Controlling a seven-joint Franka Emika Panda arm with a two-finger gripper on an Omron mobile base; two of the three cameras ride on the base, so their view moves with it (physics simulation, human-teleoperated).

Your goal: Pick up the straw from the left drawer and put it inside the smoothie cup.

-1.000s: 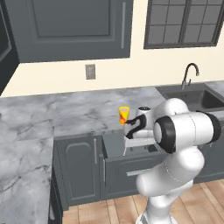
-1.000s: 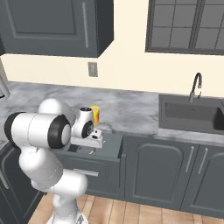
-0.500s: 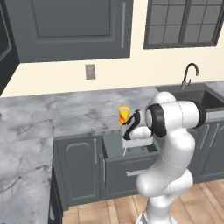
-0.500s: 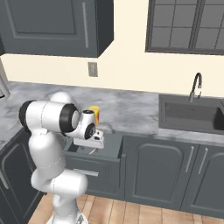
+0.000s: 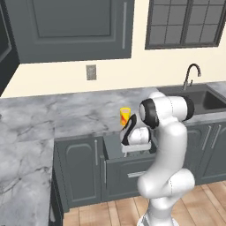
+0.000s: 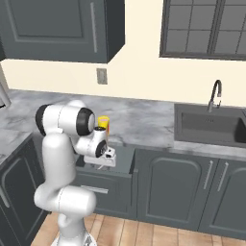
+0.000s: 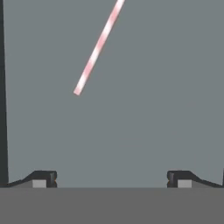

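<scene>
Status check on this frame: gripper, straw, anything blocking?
Gripper open, empty, over the left drawer floor. Straw lying flat ahead, untouched. Smoothie cup upright on the counter. Nothing in the way.

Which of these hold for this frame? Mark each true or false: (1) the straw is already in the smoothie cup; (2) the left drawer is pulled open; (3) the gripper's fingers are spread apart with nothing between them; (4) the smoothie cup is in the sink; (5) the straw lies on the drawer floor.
1. False. The straw lies flat in the drawer, apart from the smoothie cup.
2. True. The left drawer stands out from the cabinet front.
3. True. The gripper is open and empty, its tips short of the straw.
4. False. The cup stands on the counter behind the drawer; the sink is off to the right.
5. True. It rests on the flat grey floor in the hand view.
</scene>
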